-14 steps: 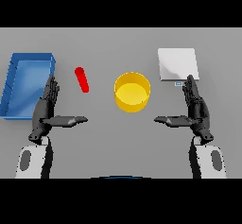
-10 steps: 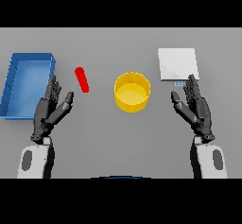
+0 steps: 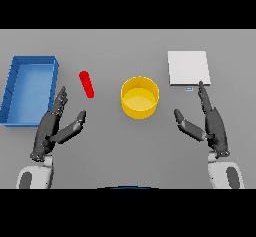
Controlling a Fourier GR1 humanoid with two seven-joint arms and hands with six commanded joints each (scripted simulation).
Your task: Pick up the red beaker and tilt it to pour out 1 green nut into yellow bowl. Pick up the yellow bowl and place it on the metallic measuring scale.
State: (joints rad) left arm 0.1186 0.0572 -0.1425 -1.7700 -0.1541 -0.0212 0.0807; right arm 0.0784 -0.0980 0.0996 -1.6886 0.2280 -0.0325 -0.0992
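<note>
Both hands, left hand [image 3: 52, 128] and right hand [image 3: 212, 123], hover with fingers spread and grasping nothing near the bench's [image 3: 125, 151] front edge, the red beaker [image 3: 87, 84] standing just beyond the left hand, beside the yellow bowl [image 3: 140, 97] at centre.

Open desk [image 3: 110, 146] between left hand [image 3: 54, 127] and red beaker [image 3: 87, 84]; blue tray [image 3: 30, 63] walls off the left; yellow bowl [image 3: 140, 97] mid-desk.
</note>
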